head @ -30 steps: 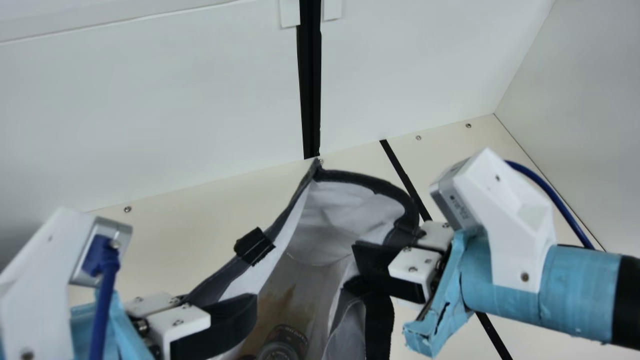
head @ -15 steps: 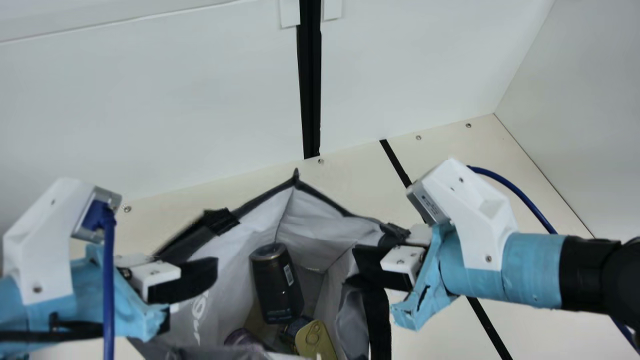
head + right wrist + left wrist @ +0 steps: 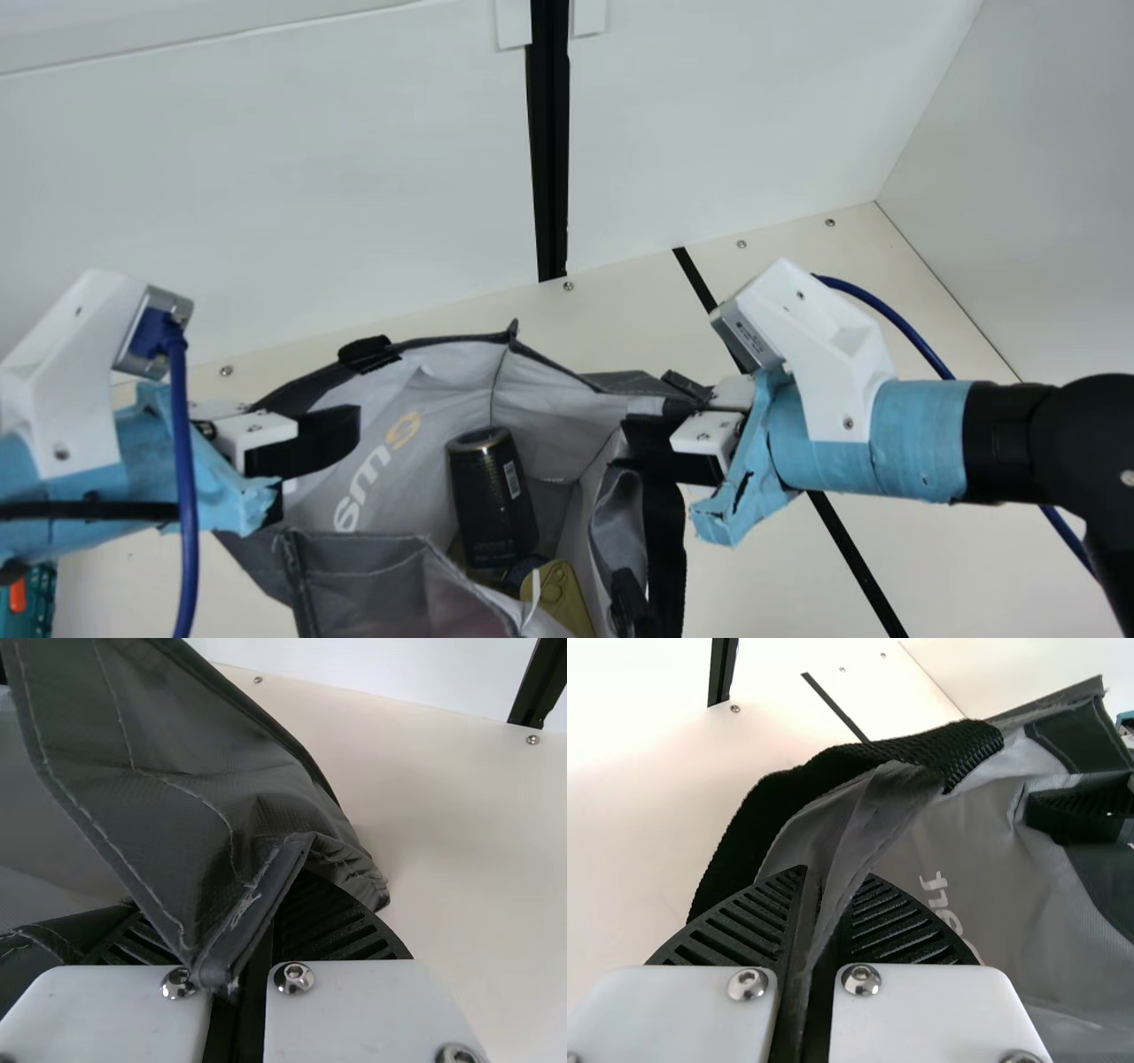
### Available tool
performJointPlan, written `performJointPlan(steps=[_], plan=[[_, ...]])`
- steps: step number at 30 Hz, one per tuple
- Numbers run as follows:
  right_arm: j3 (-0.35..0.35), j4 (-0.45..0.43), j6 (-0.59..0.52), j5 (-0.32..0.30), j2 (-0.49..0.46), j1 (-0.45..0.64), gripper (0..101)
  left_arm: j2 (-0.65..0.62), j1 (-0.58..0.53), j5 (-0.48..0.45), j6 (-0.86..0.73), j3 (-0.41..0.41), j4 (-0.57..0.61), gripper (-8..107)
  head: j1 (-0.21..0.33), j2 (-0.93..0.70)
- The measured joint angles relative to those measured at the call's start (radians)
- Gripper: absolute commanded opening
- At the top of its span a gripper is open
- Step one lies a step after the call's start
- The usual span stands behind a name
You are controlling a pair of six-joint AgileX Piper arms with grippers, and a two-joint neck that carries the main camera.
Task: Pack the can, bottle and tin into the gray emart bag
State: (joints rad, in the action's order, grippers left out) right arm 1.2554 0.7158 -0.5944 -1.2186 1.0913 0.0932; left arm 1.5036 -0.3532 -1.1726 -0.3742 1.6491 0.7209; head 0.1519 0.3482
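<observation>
In the main view my left gripper (image 3: 341, 434) is at the left side of the gray bag (image 3: 425, 390), and my right gripper (image 3: 633, 443) at its right rim. The mouth gapes between them. Inside, a black can (image 3: 492, 496) leans against the lining, with a gold tin (image 3: 560, 598) below it. The left wrist view shows my left gripper (image 3: 819, 921) closed on a fold of the bag's edge (image 3: 873, 824). In the right wrist view my right gripper (image 3: 257, 966) pinches the bag's seamed rim (image 3: 257, 895). I cannot make out the bottle.
A cream table (image 3: 744, 576) with black strips lies around the bag, with white walls (image 3: 266, 195) behind and at the right. A teal object (image 3: 40, 594) with an orange part is at the lower left edge.
Both grippers have moved left and upward, spreading the bag's mouth wider. The can and tin have come into sight inside, and the bag's front panel has risen into view.
</observation>
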Motion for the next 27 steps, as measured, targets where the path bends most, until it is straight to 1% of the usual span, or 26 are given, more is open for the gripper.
performJointPlan(steps=[8, 18, 27], plan=[[0.004, 0.0, 0.0, -0.003, 0.002, 0.0, 0, 0.002, 0.0, 0.026, -0.012, -0.01, 0.012, 10, 0.0, 0.0], [0.004, 0.0, 0.0, -0.003, 0.002, 0.0, 0, 0.002, 0.0, 0.024, -0.012, -0.01, 0.012, 10, 0.0, 0.0], [0.004, 0.0, 0.0, -0.003, 0.002, 0.0, 0, 0.002, 0.0, 0.024, -0.012, -0.01, 0.012, 40, 0.0, 0.0]])
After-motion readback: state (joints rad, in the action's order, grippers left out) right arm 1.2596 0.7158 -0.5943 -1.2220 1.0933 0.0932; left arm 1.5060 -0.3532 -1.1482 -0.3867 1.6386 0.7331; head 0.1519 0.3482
